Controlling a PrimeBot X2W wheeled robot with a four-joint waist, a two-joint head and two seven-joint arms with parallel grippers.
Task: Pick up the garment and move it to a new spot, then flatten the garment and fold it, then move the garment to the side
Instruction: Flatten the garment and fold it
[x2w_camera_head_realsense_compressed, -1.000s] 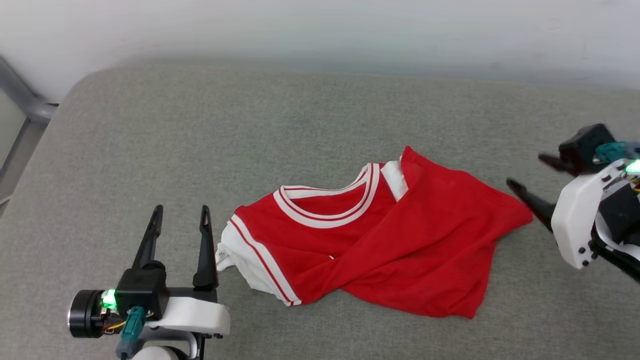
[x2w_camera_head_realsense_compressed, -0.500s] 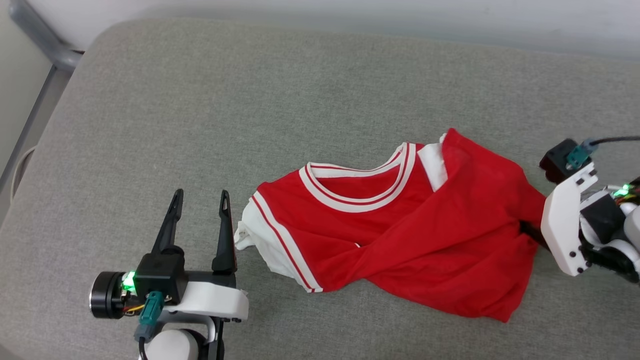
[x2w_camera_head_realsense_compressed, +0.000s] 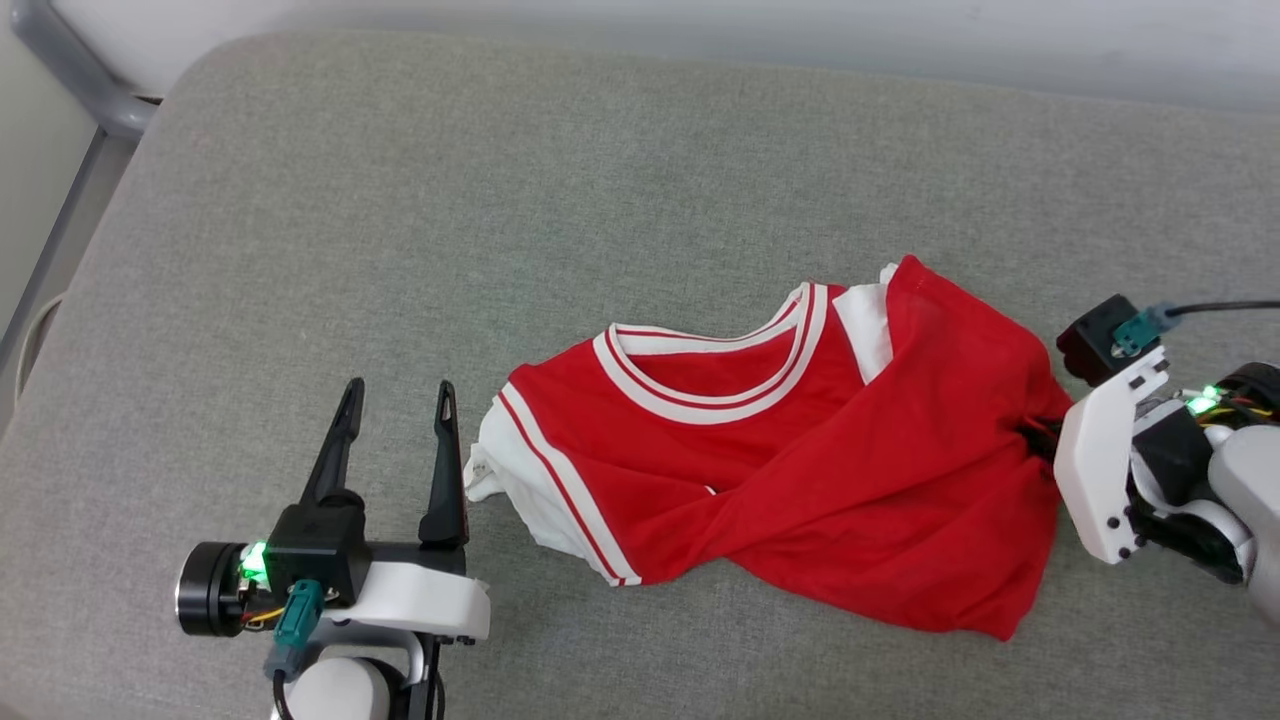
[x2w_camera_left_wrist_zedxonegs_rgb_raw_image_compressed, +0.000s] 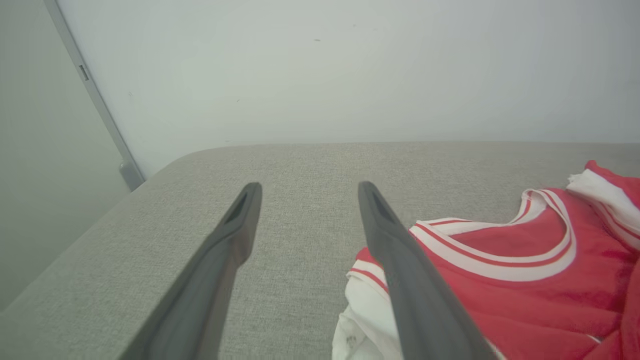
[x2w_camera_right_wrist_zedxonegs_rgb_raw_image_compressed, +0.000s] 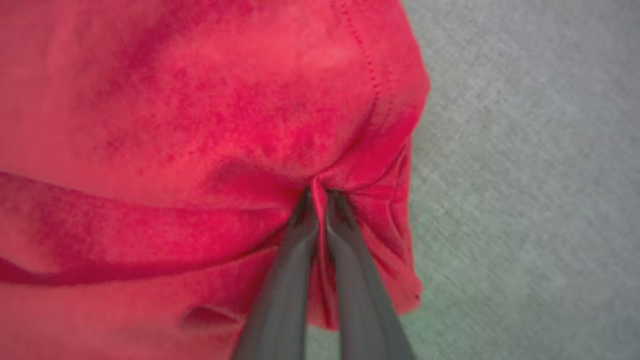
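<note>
Right gripper (x2w_camera_right_wrist_zedxonegs_rgb_raw_image_compressed: 321, 196) jaws nearly closed, pinching a fold of the garment (x2w_camera_head_realsense_compressed: 800, 480) at its red edge, mid-right of the head frame. Left gripper (x2w_camera_head_realsense_compressed: 398, 398) jaws spread wide, nothing between them, lower left of frame. One finger sits just beside the white sleeve (x2w_camera_head_realsense_compressed: 492, 462); can't tell if it touches. Garment lies crumpled on grey cushion (x2w_camera_head_realsense_compressed: 400, 200), centre-right, striped collar (x2w_camera_head_realsense_compressed: 700, 408) facing up, red body twisted over itself.
</note>
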